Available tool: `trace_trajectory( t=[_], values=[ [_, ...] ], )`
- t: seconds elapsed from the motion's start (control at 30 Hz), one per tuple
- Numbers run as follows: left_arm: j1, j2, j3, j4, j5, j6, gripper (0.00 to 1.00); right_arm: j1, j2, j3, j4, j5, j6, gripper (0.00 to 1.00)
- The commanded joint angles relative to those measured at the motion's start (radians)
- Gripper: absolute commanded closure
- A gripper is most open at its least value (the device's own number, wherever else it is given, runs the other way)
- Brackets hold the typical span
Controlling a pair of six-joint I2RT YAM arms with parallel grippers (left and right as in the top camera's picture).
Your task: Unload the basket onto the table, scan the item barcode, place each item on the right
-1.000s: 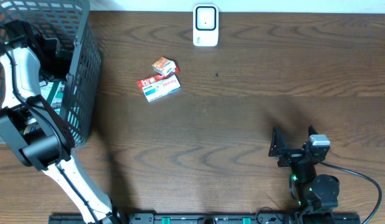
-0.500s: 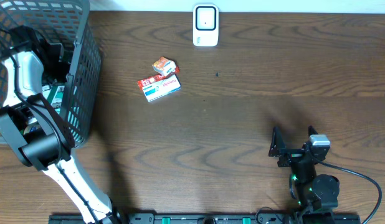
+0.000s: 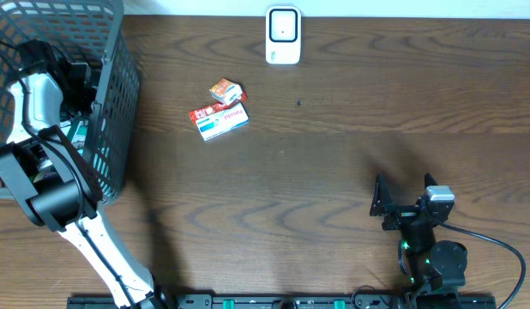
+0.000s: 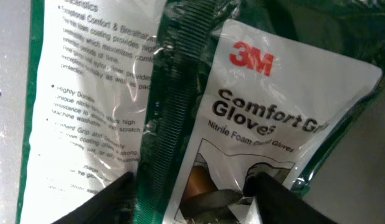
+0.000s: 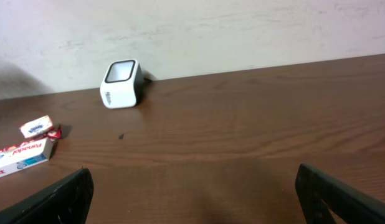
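Observation:
A 3M Comfort Grip Gloves packet with a green header strip lies in the basket and fills the left wrist view. My left gripper is down on it, with one dark finger by the green strip and the other on the white front. The jaws stand partly apart, and the packet spreads beyond both fingers. From overhead, the left gripper is inside the black mesh basket. The white barcode scanner stands at the table's far edge. My right gripper rests open near the front right, holding nothing.
A second packet with printed text lies beside the gloves. A white and red box and a small orange packet lie between the basket and the scanner; the right wrist view shows the box and the scanner.
The left arm has shifted slightly inside the basket. The right arm and the items on the table have not moved.

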Motion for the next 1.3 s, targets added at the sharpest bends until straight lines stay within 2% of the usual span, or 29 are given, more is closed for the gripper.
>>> trace_trajectory(
  t=[0.0, 0.13, 0.17, 0.4, 0.57, 0.73, 1.27],
  values=[
    [0.000, 0.072, -0.016, -0.005, 0.014, 0.007, 0.62, -0.004, -0.003, -0.001, -0.004, -0.004, 0.010, 0.01],
    [0.000, 0.072, -0.016, -0.005, 0.014, 0.003, 0.89, -0.004, -0.003, -0.001, -0.004, -0.004, 0.010, 0.01],
    [0.000, 0.072, -0.016, -0.005, 0.014, 0.003, 0.92, -0.004, -0.003, -0.001, -0.004, -0.004, 0.010, 0.01],
    [0.000, 0.060, 0.003, -0.009, 0.014, -0.031, 0.93, -0.004, -0.003, -0.001, -0.004, -0.004, 0.010, 0.01],
    [0.000, -0.026, 0.021, -0.002, 0.006, -0.055, 0.93, -0.004, -0.003, -0.001, -0.004, -0.004, 0.010, 0.01],
    [0.000, -0.203, 0.022, 0.021, -0.070, -0.091, 0.93, -0.004, -0.003, -0.001, -0.004, -0.004, 0.010, 0.01],
    [-0.004, -0.710, 0.022, 0.039, -0.071, -0.171, 0.93, -0.004, -0.003, -0.001, -0.004, -0.004, 0.010, 0.01]
  ],
)
